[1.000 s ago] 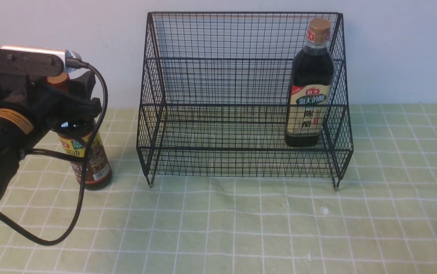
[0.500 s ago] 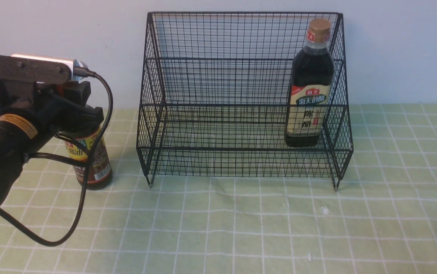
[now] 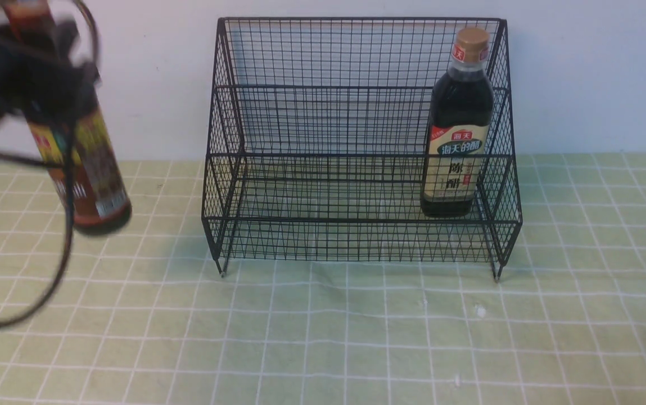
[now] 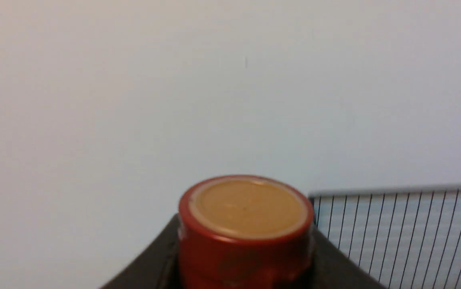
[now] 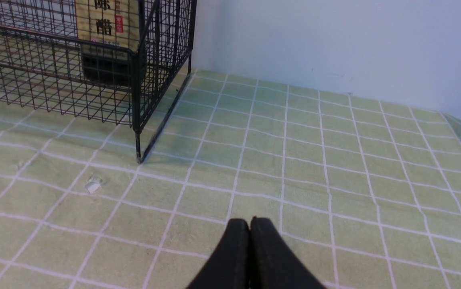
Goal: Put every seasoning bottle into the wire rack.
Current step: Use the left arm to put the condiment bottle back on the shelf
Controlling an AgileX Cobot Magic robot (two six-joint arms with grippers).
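Green grid-lined worktop (image 3: 356,337), pale wall (image 3: 581,84) behind. The rack (image 3: 356,86) stands at the back, the big bottle (image 3: 457,129) upright at its right end. Far left, blurred, the left end effector (image 3: 39,84) clamps the slim bottle (image 3: 98,169), tilted, clear of the worktop. The wrist views show its cap (image 4: 246,208) and the right end effector (image 5: 249,226), tips pressed together.

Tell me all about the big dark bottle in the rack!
The big bottle is see-through and full of dark liquid. It has a gold cap, a red tag on its short neck, and a cream label with a red-and-green logo and Chinese writing. It stands upright on the lower shelf of the wire rack, at the right end, close to the side mesh.
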